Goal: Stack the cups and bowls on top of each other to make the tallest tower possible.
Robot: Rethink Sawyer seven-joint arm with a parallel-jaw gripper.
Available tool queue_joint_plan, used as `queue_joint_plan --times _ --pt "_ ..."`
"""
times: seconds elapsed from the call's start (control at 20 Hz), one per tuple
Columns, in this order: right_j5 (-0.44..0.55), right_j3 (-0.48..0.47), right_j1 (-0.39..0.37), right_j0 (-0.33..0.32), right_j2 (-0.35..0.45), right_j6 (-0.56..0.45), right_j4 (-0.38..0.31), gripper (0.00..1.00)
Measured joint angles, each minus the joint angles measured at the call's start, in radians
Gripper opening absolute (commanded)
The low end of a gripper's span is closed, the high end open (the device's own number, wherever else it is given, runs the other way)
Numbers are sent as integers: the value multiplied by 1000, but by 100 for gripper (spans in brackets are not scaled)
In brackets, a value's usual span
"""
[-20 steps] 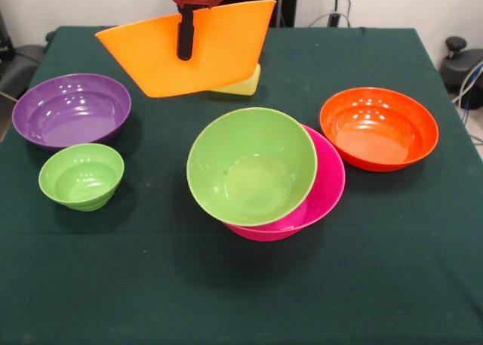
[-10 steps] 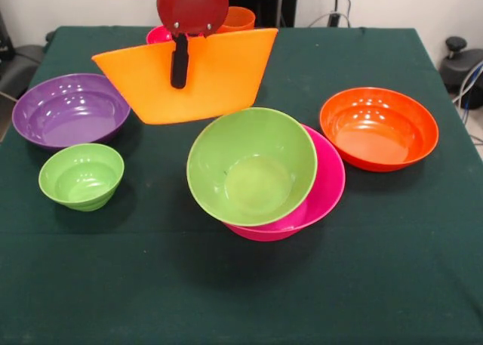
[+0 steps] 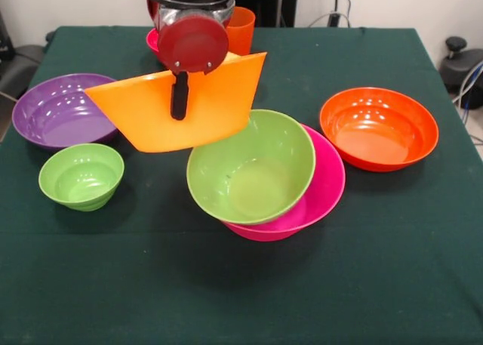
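Hand [image 3: 179, 96] pinching rim of yellow-orange bowl [image 3: 177, 103], one dark finger visible against the outer wall; bowl held tilted in the air, above the counter [image 3: 241, 284]. Lower right edge of held bowl just beside, possibly touching, far-left rim of medium green bowl [image 3: 253, 167]. Medium green bowl nested askew in large pink bowl [image 3: 326, 183], pink rim exposed at right and below. Purple bowl [image 3: 60, 109] at left, partly hidden behind held bowl; small green bowl [image 3: 81, 176] just in front of it. Orange-red bowl [image 3: 378, 127] at right, well apart from the nest. Orange cup [image 3: 241, 29] and small red bowl [image 3: 155, 39] at far edge behind the hand. Front strip of counter open.
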Motion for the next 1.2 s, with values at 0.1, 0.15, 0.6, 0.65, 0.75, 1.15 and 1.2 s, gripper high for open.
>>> queue_joint_plan --times 0.1,0.15,0.6,0.65,0.75,1.15,1.2 --pt "2 -2 10 2 0 0 0 0" --pt "5 -4 13 4 0 0 0 0" --pt "14 -5 18 28 3 0 3 0" --pt "14 -5 18 31 3 0 5 0" --pt "14 -4 18 40 5 0 9 0" --pt "14 10 19 92 12 0 30 0" --pt "14 13 19 97 13 0 33 0"
